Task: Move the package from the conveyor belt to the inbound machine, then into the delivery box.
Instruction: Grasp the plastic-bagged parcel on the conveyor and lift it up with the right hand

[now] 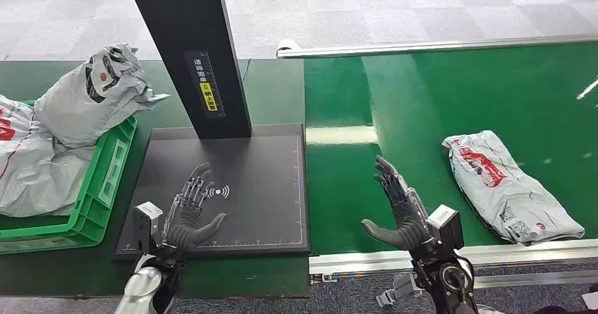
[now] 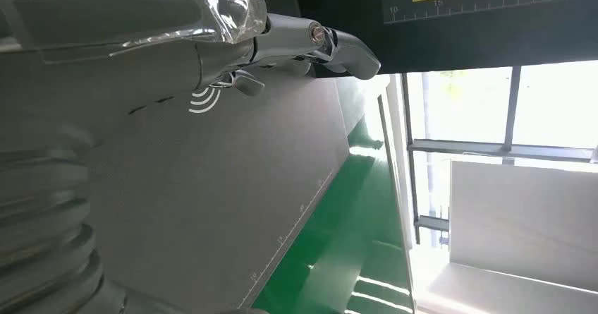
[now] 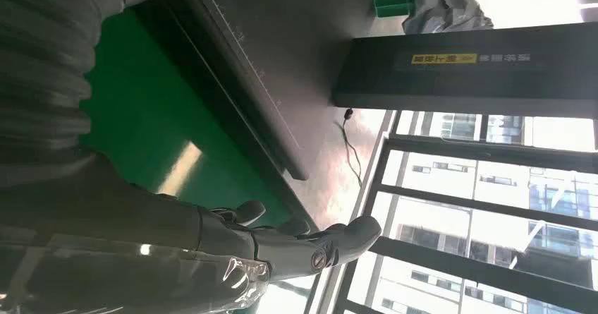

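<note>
A grey plastic package [image 1: 509, 186] with red print lies on the green conveyor belt [image 1: 423, 95], at its right near edge. My right hand [image 1: 400, 207] is open above the belt, well left of the package, holding nothing. My left hand [image 1: 191, 208] hovers open over the dark scanning pad of the inbound machine [image 1: 254, 187], beside its white signal mark. The pad [image 2: 211, 201] carries no package. The green delivery box [image 1: 99, 187] stands left of the pad, with grey packages [image 1: 92, 95] heaped in it. In the wrist views the left fingers [image 2: 310, 42] and right fingers [image 3: 310, 247] are stretched out.
The machine's black post [image 1: 190, 46] with a yellow label rises from the far edge of the pad. The belt's metal rail [image 1: 493, 254] runs along its near side. Windows [image 3: 486, 208] show beyond the machine in the right wrist view.
</note>
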